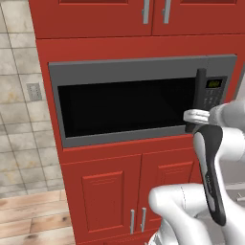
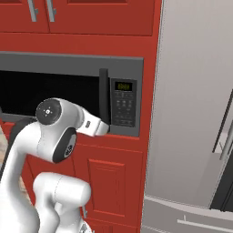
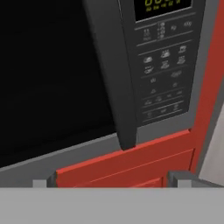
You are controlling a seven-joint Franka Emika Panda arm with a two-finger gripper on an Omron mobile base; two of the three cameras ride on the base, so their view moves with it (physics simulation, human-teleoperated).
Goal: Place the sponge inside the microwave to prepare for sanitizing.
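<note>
The microwave is a dark grey box built into red cabinetry, and its black-glass door is closed. Its black handle runs upright beside the keypad panel with a green display. My gripper hovers just in front of the handle's lower end, near the microwave's bottom right corner. In the hand view the handle and keypad loom close, and my gripper is open with its fingertips far apart and nothing between them. The sponge is out of view.
Red cabinet doors with metal pulls sit below the microwave, and more cabinets above. A tiled wall and wooden floor lie to the left. A tall grey fridge stands right of the microwave.
</note>
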